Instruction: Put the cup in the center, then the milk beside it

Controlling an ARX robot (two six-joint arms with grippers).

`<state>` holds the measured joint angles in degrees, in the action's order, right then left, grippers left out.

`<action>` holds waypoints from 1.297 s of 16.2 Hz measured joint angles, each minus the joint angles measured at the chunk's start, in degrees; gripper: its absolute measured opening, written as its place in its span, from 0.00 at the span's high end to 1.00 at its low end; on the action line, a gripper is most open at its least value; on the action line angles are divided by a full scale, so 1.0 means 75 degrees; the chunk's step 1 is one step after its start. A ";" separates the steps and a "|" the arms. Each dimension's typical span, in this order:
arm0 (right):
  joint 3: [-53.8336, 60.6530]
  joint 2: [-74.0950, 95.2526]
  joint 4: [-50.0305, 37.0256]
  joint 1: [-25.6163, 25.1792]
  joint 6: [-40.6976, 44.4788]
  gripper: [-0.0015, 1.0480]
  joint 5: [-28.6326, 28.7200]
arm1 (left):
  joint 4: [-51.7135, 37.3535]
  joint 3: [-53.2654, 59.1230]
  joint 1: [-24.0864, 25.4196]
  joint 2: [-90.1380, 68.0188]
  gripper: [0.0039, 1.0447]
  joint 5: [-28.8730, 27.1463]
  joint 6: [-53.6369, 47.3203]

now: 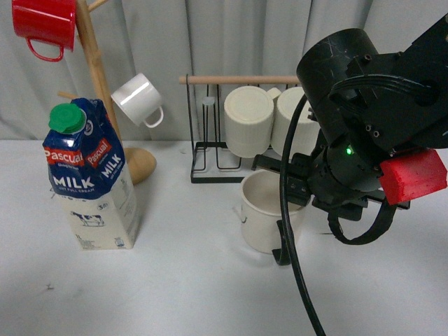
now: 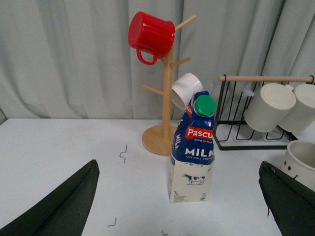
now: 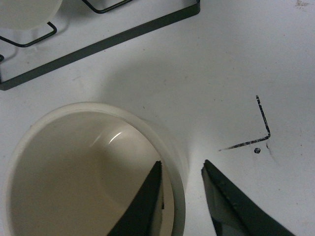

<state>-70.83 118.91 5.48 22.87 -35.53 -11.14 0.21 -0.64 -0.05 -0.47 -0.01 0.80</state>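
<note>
The cup (image 1: 264,210), wide and cream, stands upright on the pale table in front of the wire rack. My right gripper (image 3: 182,163) is open and straddles its rim (image 3: 147,129), with one finger inside the cup and the other outside. The cup's handle is hidden behind my right arm (image 1: 364,126). A black corner mark (image 3: 266,129) of the center lies on the tabletop just beside the cup. The milk (image 1: 94,183), a blue and cream carton with a green cap, stands upright at the left. My left gripper (image 2: 177,164) is open and wide, facing the milk (image 2: 193,147) from a distance.
A wooden mug tree (image 1: 98,77) with a red mug (image 1: 45,24) and a small white mug (image 1: 138,99) stands behind the milk. A black wire rack (image 1: 210,164) holds two ribbed cream mugs (image 1: 248,119) behind the cup. Small black marks (image 2: 123,153) dot the table.
</note>
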 joint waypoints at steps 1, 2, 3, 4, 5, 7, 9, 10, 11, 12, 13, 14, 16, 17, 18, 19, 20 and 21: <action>-0.0047 0.0017 0.0006 0.0000 0.0000 0.69 0.0006 | -0.0003 0.0000 0.0000 0.0000 0.06 -0.0003 0.0000; -0.0073 0.0017 -0.0029 -0.0009 0.0003 0.59 0.0015 | 0.0000 0.0000 0.0000 0.0000 0.06 0.0000 0.0000; -0.0073 -0.0012 -0.0064 -0.0009 0.0006 0.48 0.0105 | -0.0003 0.0000 0.0000 0.0000 0.06 0.0000 0.0000; 0.0009 -0.0143 -0.0201 -0.0020 0.0006 0.38 0.0289 | -0.0003 0.0000 0.0000 0.0000 0.06 0.0000 0.0000; 0.0210 -0.0493 -0.0335 -0.0050 0.0012 0.27 0.0530 | 0.0000 0.0000 0.0000 0.0000 0.06 0.0000 0.0000; 0.0851 -0.1515 -0.1177 -0.0052 0.0187 0.07 0.0737 | -0.0003 0.0000 0.0000 0.0000 0.06 0.0000 0.0000; 0.1676 -0.2885 -0.2055 -0.0166 0.0294 0.07 0.1198 | 0.0000 0.0000 0.0000 0.0000 0.06 0.0000 0.0000; 0.2159 -0.3416 -0.2798 -0.0309 0.0338 0.07 0.1399 | 0.0000 0.0000 0.0000 0.0000 0.06 -0.0003 0.0000; 0.3229 -0.4048 -0.4870 -0.0420 0.1402 0.19 0.0172 | -0.0003 0.0000 0.0000 0.0000 0.06 0.0006 0.0000; 0.4266 -0.4890 -0.5729 -0.0624 0.2448 0.29 -0.0513 | -0.0003 0.0000 0.0000 0.0000 0.06 -0.0003 0.0000; 0.5246 -0.6225 -0.5496 -0.1032 0.3462 0.42 -0.0522 | -0.0003 0.0000 0.0000 0.0000 0.06 -0.0003 0.0000; 0.5493 -0.6607 -0.5514 -0.1142 0.3631 0.45 -0.0493 | -0.0003 0.0000 0.0000 0.0000 0.06 -0.0003 0.0000; 0.5805 -0.7105 -0.5598 -0.1279 0.3926 0.50 -0.0452 | 0.0000 0.0000 0.0000 0.0000 0.06 0.0000 0.0000; 0.5968 -0.7393 -0.5642 -0.1341 0.4025 0.54 -0.0417 | -0.0003 0.0000 0.0000 0.0000 0.06 0.0000 0.0000; 0.6181 -0.7740 -0.5741 -0.1422 0.4179 0.59 -0.0321 | -0.0003 0.0000 0.0000 0.0000 0.06 0.0003 0.0000; 0.6356 -0.7997 -0.5788 -0.1469 0.4325 0.64 -0.0216 | -0.0003 0.0000 0.0000 0.0000 0.06 0.0003 0.0000; 0.6470 -0.8134 -0.5826 -0.1478 0.4371 0.68 -0.0149 | -0.0003 0.0000 0.0000 0.0000 0.06 0.0003 0.0000; 0.6642 -0.8265 -0.5834 -0.1568 0.4435 0.73 -0.0044 | -0.0003 0.0000 0.0000 0.0000 0.06 0.0003 0.0000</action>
<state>-21.02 56.93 -38.28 11.11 -2.26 -11.46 0.19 -0.64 -0.05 -0.47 0.01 0.80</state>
